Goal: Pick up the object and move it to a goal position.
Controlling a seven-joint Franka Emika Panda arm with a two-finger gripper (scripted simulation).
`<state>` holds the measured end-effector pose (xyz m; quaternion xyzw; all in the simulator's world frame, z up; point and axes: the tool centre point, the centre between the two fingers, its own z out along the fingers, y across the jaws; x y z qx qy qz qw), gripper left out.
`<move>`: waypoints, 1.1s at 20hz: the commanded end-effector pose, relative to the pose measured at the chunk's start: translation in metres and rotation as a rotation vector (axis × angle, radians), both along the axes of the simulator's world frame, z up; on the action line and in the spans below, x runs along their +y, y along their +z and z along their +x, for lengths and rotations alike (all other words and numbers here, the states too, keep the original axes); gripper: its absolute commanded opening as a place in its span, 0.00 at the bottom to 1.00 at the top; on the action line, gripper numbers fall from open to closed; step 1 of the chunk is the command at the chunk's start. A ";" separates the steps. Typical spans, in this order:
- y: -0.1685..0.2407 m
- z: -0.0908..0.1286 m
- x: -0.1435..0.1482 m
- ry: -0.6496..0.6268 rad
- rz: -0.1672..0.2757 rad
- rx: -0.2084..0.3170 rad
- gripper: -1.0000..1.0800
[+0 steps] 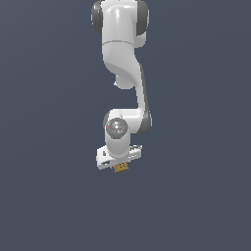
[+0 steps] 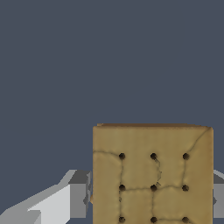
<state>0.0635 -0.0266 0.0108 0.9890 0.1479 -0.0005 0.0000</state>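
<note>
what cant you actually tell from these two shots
- Exterior view: the claw fingers are hidden behind the hand body and the golden-brown block, which is too small to show its dots clearly.
- Wrist view: the block's near end is cut off by the picture's edge; the grey fingers flank it, but contact is hidden.
- No goal marker shows in either view.
- The plain grey surface gives no height cue.

Plain dark slate-blue ground (image 1: pixel 196 196) spreads open on every side of the white arm's gripper (image 1: pixel 120 166). Nothing stands near it. Only the flat golden-brown dotted block (image 2: pixel 152 175) fills the space between the grey fingers (image 2: pixel 78 194)
</note>
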 end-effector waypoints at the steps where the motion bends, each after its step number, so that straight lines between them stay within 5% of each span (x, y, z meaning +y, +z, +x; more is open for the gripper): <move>1: 0.000 0.000 0.000 0.000 0.000 -0.001 0.00; 13: 0.010 -0.001 -0.003 0.000 0.000 0.000 0.00; 22: 0.068 -0.005 -0.017 0.000 0.000 0.000 0.00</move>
